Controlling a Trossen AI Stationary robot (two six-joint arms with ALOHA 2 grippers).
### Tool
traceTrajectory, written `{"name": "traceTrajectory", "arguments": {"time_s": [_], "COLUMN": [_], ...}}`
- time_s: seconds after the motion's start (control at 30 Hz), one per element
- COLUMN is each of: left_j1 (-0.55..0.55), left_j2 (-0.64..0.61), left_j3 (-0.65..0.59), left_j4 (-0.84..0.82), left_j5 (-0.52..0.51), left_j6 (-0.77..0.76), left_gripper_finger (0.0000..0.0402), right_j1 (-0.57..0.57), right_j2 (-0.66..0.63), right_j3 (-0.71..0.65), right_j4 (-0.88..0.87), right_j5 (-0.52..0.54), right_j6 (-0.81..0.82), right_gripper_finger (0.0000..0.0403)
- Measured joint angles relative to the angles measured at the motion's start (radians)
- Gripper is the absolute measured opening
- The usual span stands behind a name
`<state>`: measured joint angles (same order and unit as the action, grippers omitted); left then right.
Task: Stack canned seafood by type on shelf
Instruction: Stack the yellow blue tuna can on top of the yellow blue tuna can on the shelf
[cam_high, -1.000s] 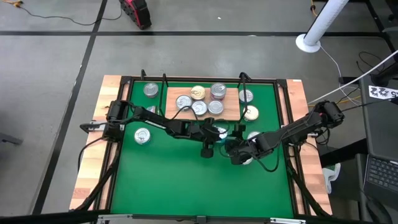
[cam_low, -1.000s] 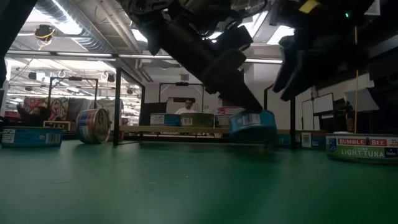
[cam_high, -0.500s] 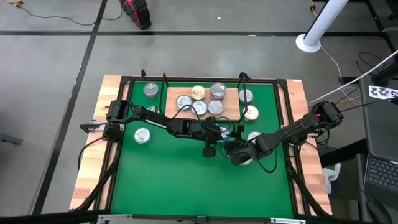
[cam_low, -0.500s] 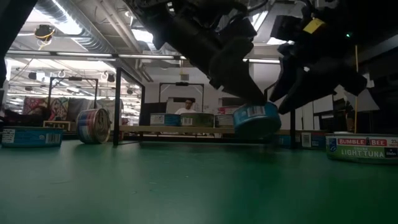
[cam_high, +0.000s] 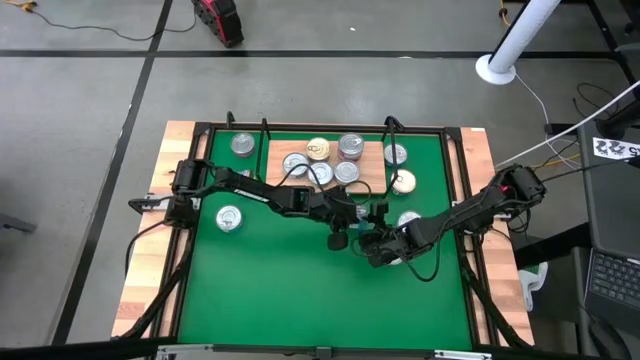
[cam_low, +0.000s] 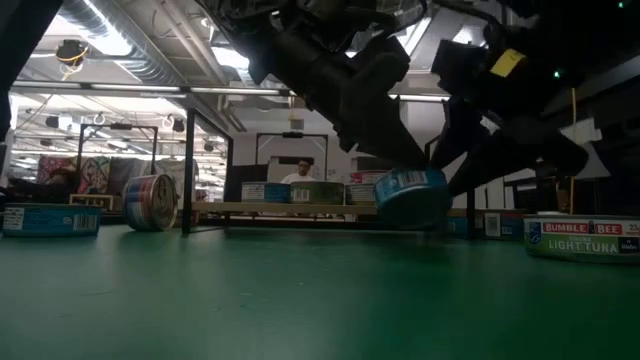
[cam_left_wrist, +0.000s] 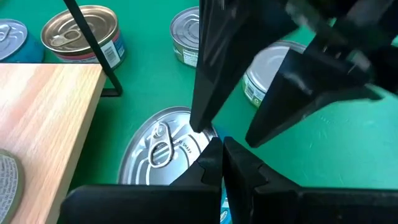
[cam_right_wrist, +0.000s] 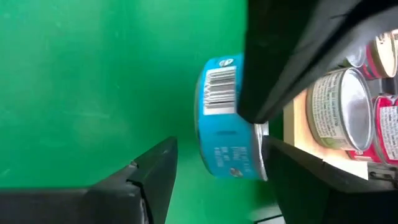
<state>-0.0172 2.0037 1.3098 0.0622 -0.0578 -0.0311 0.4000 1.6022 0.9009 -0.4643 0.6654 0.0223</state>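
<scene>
Green matting is covering the tabletop (cam_high: 300, 290), with the shelf (cam_high: 372, 181) lying toward its far edge. Left hand (cam_left_wrist: 219, 163) is pinching together on the rim of a blue-labelled tuna tin (cam_low: 410, 193), holding it tilted just off the mat in front of the shelf. Right hand (cam_right_wrist: 217, 168) is standing apart, straddling the same tin without gripping it. Shelf is lying beyond the tin, nearer the left arm.

Grey concrete floor (cam_high: 90, 150) with dark seams. White pole (cam_high: 515, 40) on round base. Red-black device (cam_high: 220, 20) on floor. Ceiling strip lights (cam_low: 105, 35), ducting; seated person (cam_low: 303, 172) far behind.
</scene>
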Motion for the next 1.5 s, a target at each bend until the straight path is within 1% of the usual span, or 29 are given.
{"name": "traceTrajectory", "arguments": {"time_s": [0.23, 0.43, 0.53, 0.73, 0.83, 0.9, 0.97, 1.1, 1.2, 1.33, 1.5], "left_j1": [0.000, -0.001, -0.001, -0.007, -0.013, -0.019, -0.027, -0.049, -0.067, -0.097, -0.124], "left_j2": [0.000, 0.000, 0.000, 0.000, 0.000, 0.000, -0.003, -0.003, -0.004, -0.004, -0.004], "left_j3": [0.000, 0.000, 0.000, 0.000, 0.000, 0.000, 0.000, 0.000, 0.001, 0.001, 0.001], "left_j4": [0.001, 0.001, 0.002, 0.004, 0.001, -0.004, -0.006, -0.026, -0.045, -0.085, -0.121], "left_j5": [0.031, 0.041, 0.041, 0.040, 0.039, 0.039, 0.039, 0.038, 0.021, -0.102, -0.257], "left_j6": [-0.024, -0.038, -0.027, 0.030, 0.079, 0.126, 0.176, 0.234, 0.284, 0.393, 0.537], "left_gripper_finger": [0.0001, 0.0001, 0.0001, 0.0002, 0.0009, 0.0027, 0.0055, 0.0125, 0.0173, 0.0216, 0.0236], "right_j1": [-0.001, -0.001, -0.001, -0.001, -0.001, -0.001, -0.001, -0.001, -0.001, -0.001, -0.001], "right_j2": [0.054, 0.071, 0.071, 0.071, 0.071, 0.071, 0.071, 0.071, 0.071, 0.070, 0.070], "right_j3": [0.000, 0.000, 0.000, 0.000, 0.000, 0.000, 0.000, 0.000, 0.000, 0.000, 0.001], "right_j4": [0.011, 0.026, 0.027, 0.034, 0.042, 0.057, 0.068, 0.074, 0.077, 0.078, 0.111], "right_j5": [0.084, 0.091, 0.083, 0.043, 0.023, -0.009, -0.035, -0.051, -0.058, -0.071, -0.083], "right_j6": [-0.003, -0.003, -0.003, -0.004, -0.001, 0.006, 0.013, 0.064, 0.100, 0.147, 0.190], "right_gripper_finger": [0.0232, 0.0227, 0.0204, 0.0127, 0.0124, 0.0124, 0.0124, 0.0141, 0.0139, 0.0132, 0.0136]}}
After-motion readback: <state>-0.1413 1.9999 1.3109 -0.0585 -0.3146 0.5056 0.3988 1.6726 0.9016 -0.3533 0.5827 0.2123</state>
